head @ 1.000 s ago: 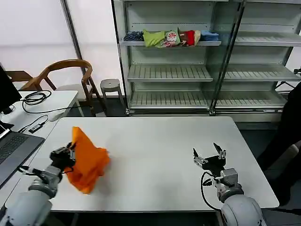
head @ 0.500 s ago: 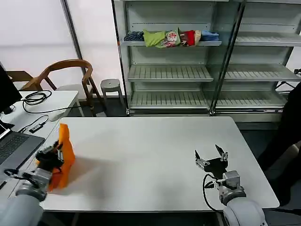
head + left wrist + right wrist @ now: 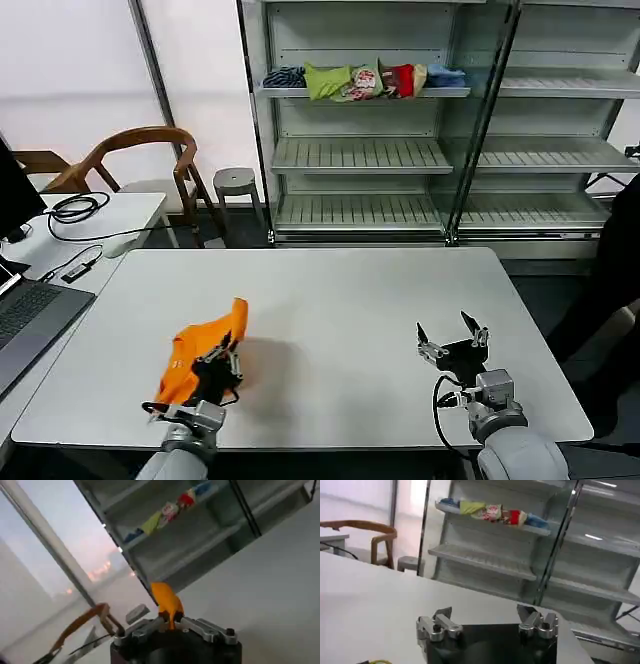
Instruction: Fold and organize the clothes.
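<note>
White table [image 3: 330, 300], orange T-shirt [image 3: 195, 350] in left gripper [image 3: 218, 368].

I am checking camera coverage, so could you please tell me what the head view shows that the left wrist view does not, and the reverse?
Head view alone: the whole white table, the right tool open above its near right part, and the crumpled spread of the bright orange cotton T-shirt. Left wrist view alone: the left tool shut on an orange fold, seen close up. Both share the T-shirt, the left tool, and the metal shelving with small multicoloured folded garments.
</note>
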Available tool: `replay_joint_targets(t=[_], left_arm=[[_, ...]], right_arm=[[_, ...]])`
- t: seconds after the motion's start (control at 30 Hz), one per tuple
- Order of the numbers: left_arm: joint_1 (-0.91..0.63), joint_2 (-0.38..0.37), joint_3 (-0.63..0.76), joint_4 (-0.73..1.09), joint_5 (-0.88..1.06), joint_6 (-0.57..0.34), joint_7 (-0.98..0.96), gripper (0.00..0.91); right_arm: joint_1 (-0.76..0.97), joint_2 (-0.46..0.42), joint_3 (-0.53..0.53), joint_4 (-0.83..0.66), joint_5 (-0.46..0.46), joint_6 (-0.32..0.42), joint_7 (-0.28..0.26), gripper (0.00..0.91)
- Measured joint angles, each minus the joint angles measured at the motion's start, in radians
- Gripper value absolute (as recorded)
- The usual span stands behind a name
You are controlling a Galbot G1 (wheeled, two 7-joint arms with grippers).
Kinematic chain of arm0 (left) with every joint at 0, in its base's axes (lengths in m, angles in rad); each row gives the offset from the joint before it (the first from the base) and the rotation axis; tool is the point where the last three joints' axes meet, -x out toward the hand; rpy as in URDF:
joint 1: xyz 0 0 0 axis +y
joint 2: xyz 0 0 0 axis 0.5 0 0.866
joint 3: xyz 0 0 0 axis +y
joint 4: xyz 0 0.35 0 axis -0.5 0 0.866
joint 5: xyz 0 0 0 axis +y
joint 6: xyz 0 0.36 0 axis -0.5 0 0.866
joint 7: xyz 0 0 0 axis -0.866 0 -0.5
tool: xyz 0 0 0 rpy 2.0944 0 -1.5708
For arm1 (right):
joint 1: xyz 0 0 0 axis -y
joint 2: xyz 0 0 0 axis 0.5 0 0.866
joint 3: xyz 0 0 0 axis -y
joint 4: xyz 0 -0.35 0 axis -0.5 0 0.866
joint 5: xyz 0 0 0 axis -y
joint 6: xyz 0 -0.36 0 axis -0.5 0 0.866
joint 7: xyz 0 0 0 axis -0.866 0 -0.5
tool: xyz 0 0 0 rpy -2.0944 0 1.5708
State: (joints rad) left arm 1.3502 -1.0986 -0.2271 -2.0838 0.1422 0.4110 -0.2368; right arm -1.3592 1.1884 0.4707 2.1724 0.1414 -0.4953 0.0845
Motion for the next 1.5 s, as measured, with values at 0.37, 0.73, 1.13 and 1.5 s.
replay_joint_targets(t=[0.37, 0.73, 1.13, 1.5], left_arm=[[-0.133, -0.071, 0.137, 0.066, -0.11, 0.0, -0.038, 0.907], [-0.174, -0.138, 0.23, 0.05, -0.358, -0.009, -0.06, 0.907], [-0.184, -0.087, 0.072, -0.015, -0.503, -0.091, 0.007, 0.907], [-0.053, -0.007, -0.318, 0.076, -0.472, -0.291, 0.219, 0.907]], right_arm=[[0.009, -0.003, 0.008, 0.007, 0.0, -0.001, -0.003, 0.907], [0.031, 0.0, 0.004, -0.004, 0.003, -0.002, -0.009, 0.907], [0.077, 0.03, -0.026, -0.047, -0.009, 0.027, -0.011, 0.907], [0.144, 0.071, -0.069, -0.129, -0.043, 0.103, -0.013, 0.907]])
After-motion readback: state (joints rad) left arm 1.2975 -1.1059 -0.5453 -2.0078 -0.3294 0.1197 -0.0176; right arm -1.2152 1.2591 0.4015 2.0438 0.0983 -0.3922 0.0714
